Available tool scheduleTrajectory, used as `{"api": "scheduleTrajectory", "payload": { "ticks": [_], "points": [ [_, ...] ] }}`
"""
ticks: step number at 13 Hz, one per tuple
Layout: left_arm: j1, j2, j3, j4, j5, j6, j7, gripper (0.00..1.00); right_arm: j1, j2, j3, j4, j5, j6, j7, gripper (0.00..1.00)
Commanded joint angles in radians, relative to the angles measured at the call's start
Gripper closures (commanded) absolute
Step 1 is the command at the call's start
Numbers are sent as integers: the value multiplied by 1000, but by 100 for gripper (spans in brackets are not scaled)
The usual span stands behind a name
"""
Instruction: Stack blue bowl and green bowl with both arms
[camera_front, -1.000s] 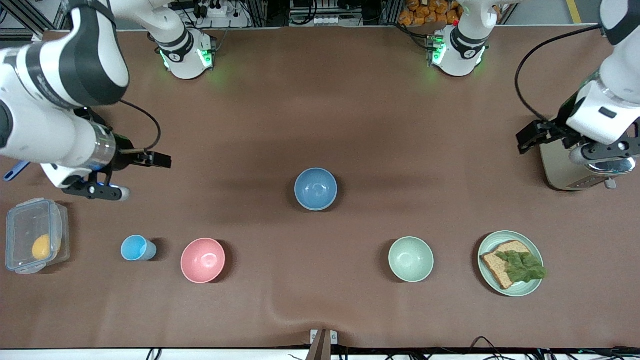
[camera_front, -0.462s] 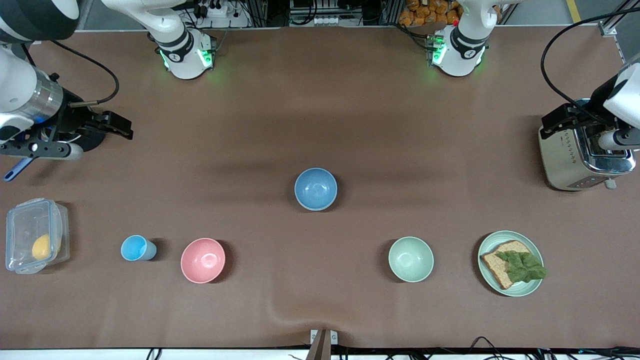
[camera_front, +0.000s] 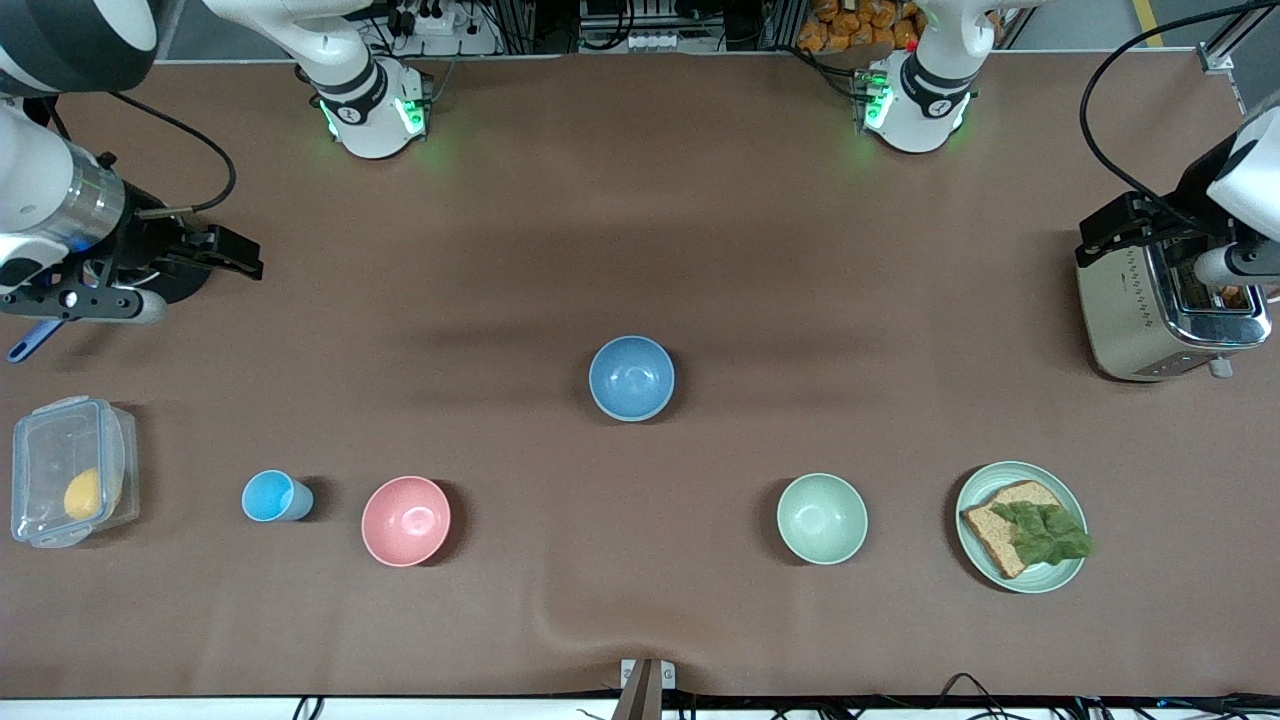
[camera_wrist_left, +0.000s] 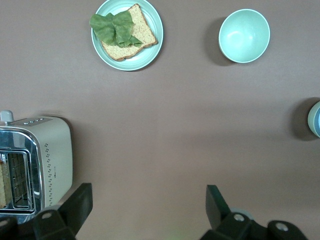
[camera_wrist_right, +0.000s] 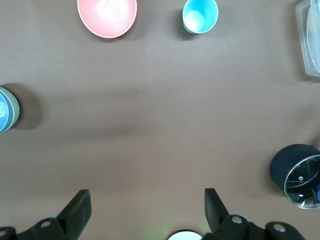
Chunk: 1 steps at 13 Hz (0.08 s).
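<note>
The blue bowl (camera_front: 631, 375) stands at the table's middle, nested in the green bowl, whose duller sage rim (camera_front: 640, 418) shows around its edge. The pair also shows at the edge of the right wrist view (camera_wrist_right: 4, 110), with the green rim (camera_wrist_right: 16, 111), and of the left wrist view (camera_wrist_left: 316, 119). My right gripper (camera_front: 85, 302) is open and empty at the right arm's end of the table (camera_wrist_right: 145, 210). My left gripper (camera_front: 1238, 268) is open and empty over the toaster (camera_wrist_left: 148, 207).
A paler mint-green bowl (camera_front: 822, 518), a plate with bread and lettuce (camera_front: 1021, 527), a pink bowl (camera_front: 406, 520), a light-blue cup (camera_front: 270, 496) and a clear lidded box (camera_front: 68, 471) stand nearer the front camera. The toaster (camera_front: 1150, 315) and a dark round container (camera_front: 175, 280) lie under the grippers.
Both arms drew away from the table's middle toward their own ends over the last second. They have barely moved in the last half second. The bowls have not moved.
</note>
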Motion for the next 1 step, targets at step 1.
{"api": "scheduleTrajectory", "payload": {
  "ticks": [1],
  "points": [
    [-6,-7,2,12,-14,-19,24,0,-23,-25,22,-20,-21,-1,-11,0]
  ]
}}
